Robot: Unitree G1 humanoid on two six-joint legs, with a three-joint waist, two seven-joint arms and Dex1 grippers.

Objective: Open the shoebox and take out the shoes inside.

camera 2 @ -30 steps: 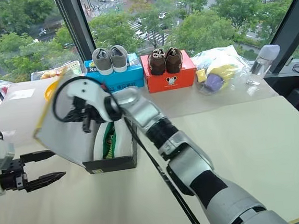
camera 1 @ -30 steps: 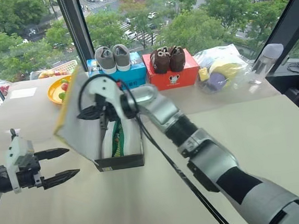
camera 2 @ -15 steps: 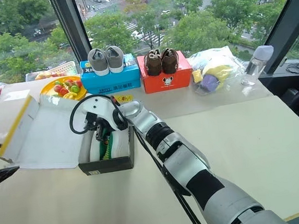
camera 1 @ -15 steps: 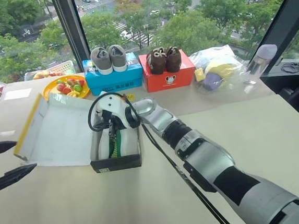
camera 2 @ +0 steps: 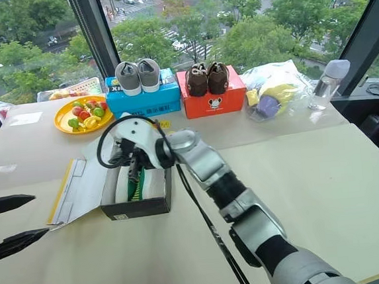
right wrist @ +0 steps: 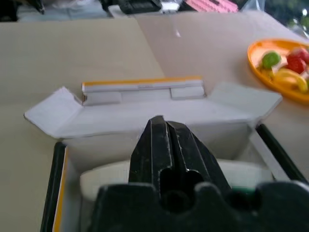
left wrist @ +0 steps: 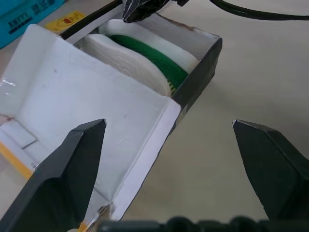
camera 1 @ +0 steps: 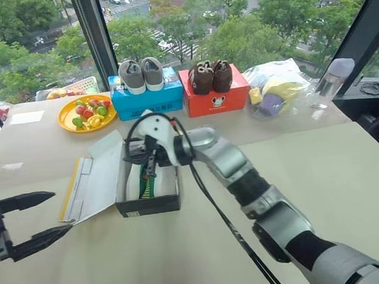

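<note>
Shoebox (camera 1: 148, 195) open near the middle of the table (camera 1: 325, 170), lid flat on the table on the box's left, white inside up. Shoes (camera 1: 146, 180) inside the shoebox, white and green. Right gripper (camera 1: 150, 166) over the shoebox's far end, fingers pressed together, holding nothing. Left gripper (camera 1: 33, 219) well left of the shoebox, just short of the lid's outer edge, fingers spread wide, holding nothing. Bare table in front of the shoebox and to its right.
</note>
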